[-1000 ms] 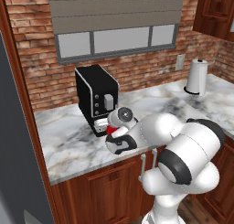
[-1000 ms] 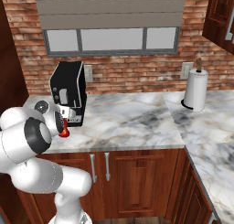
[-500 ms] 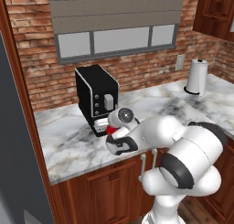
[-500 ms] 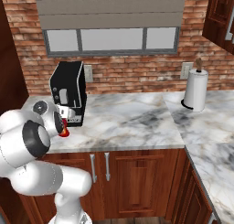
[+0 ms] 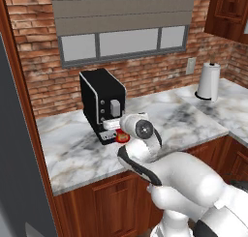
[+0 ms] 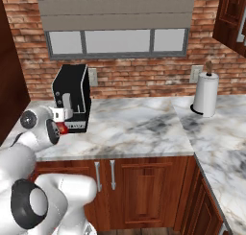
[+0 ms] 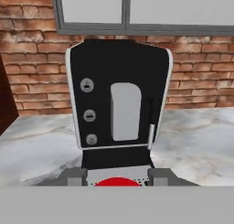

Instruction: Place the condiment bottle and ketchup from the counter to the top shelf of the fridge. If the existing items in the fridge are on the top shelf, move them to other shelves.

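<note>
Early stage: gripper (image 7: pixel 118 181) with fingers pressed against the ketchup (image 7: pixel 118 182) between them, just before the coffee machine (image 7: pixel 119 97) on the counter (image 5: pixel 72 149); fridge shelving apparently not yet begun.

My arm is bent forward and low, and the end effector (image 7: pixel 118 178) has its fingers partly closed.
</note>
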